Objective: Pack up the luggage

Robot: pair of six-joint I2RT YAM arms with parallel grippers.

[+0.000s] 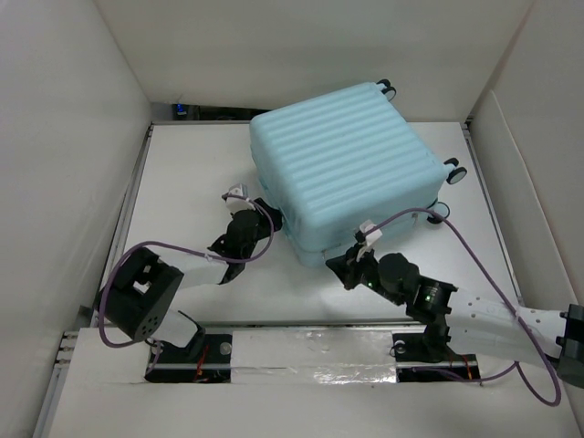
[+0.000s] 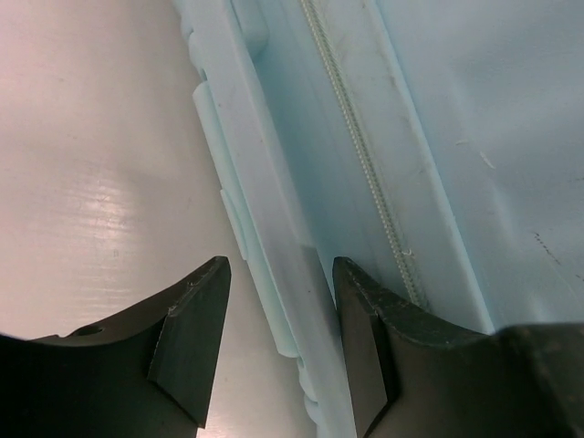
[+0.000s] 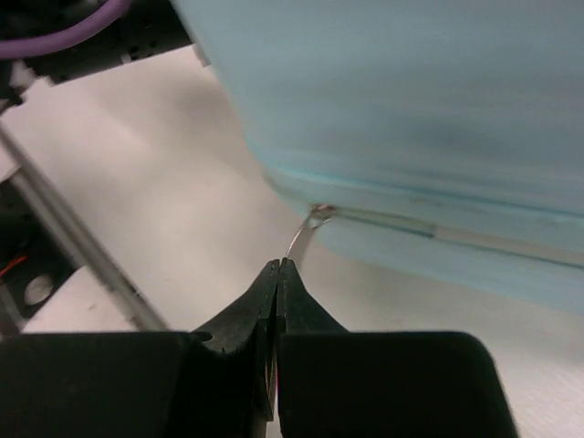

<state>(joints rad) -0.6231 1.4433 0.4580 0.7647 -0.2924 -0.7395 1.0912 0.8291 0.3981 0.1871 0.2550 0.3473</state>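
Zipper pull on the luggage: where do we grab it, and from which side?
Pinch the free end of the zipper pull across its flat faces, coming from the near side, level with the zipper seam. The tab is thin and sticks out from the near edge of the luggage, so a fingertip pinch suits it. The right claw is shut on it that way.

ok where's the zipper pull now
In the right wrist view the zipper pull sticks out of the luggage seam at a near corner, its tip pinched in the shut right hand.
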